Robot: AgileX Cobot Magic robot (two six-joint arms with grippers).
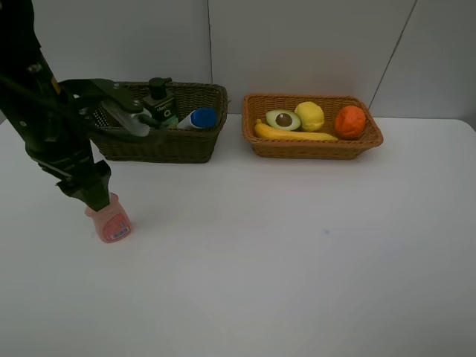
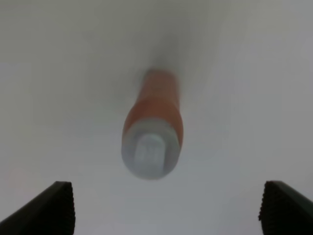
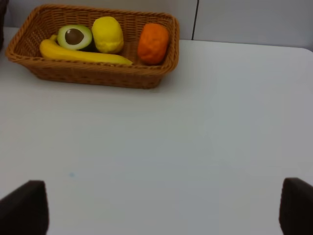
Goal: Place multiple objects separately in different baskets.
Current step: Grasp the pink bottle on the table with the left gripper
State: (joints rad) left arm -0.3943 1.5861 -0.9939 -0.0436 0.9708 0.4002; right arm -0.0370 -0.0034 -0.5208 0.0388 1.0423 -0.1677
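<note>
A small pink bottle [image 1: 111, 223] stands on the white table at the front left, its pale cap end [image 2: 149, 156] turned toward the left wrist camera. My left gripper [image 1: 94, 196] [image 2: 168, 210] hovers right over that cap end, open, with the bottle between the lines of its fingers but apart from them. The dark basket [image 1: 165, 145] holds a dark green pump bottle [image 1: 159, 103] and a white blue-capped bottle [image 1: 198, 118]. The light basket [image 1: 312, 147] [image 3: 93, 76] holds a banana [image 1: 294, 135], halved avocado [image 1: 282, 119], lemon [image 1: 310, 116] and orange [image 1: 350, 122]. My right gripper [image 3: 159, 210] is open and holds nothing.
Both baskets stand side by side along the back of the table near the grey wall. The left arm's body [image 1: 44, 111] leans over the dark basket's left end.
</note>
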